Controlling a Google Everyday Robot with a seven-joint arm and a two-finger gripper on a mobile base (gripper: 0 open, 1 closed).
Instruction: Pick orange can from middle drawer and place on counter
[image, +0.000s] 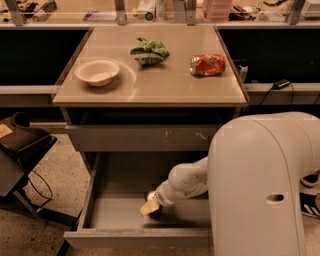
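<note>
The middle drawer (112, 212) stands pulled open below the cabinet, with a smooth grey floor. My gripper (149, 207) is down inside it, near the middle of the floor and toward the front wall. A small dark shape with a silvery top, the orange can (152, 194), shows right at the gripper, mostly hidden by it. I cannot tell if it is held. The glossy beige counter (165, 87) lies above, on top of the cabinet.
On the counter sit a white bowl (97, 71), a crumpled green bag (149, 50) and a crushed orange-red can (207, 64). A scratched grey drawer front (145, 137) is shut above the open drawer. My white arm housing (260, 185) fills the right. A black seat (20, 142) stands left.
</note>
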